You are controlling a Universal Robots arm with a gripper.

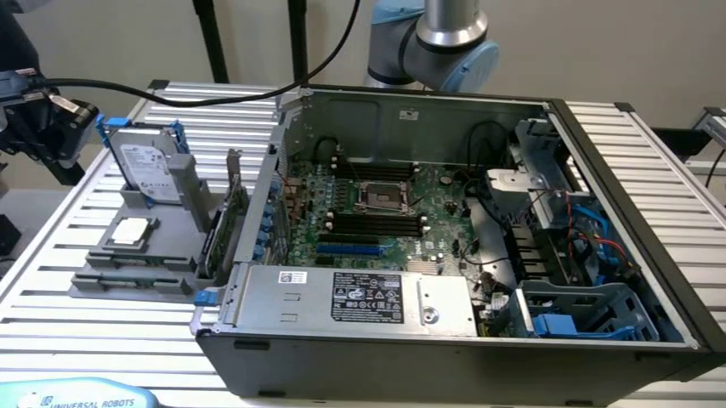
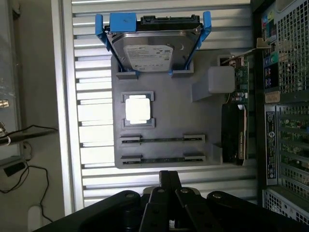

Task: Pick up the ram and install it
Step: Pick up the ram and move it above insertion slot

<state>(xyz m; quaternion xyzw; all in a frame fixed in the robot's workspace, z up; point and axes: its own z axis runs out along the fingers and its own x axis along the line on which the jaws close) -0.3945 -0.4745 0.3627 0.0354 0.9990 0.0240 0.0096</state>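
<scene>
Ram point(image 2: 162, 158) | two thin sticks on edge in parallel slots of the grey holder point(image 2: 169, 116), next to the silver processor chip point(image 2: 138, 108) | gripper point(image 2: 169, 180) hangs over the holder's near edge, apart from the sticks | grip state: empty

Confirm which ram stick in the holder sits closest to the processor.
The ram stick directly beside the processor; the other stick lies one slot farther away.

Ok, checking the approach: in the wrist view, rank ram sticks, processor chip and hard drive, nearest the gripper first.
1. Ram sticks, slotted in the tray, closest to the gripper.
2. Processor chip, mid-tray.
3. Hard drive, tray's far end.
</scene>
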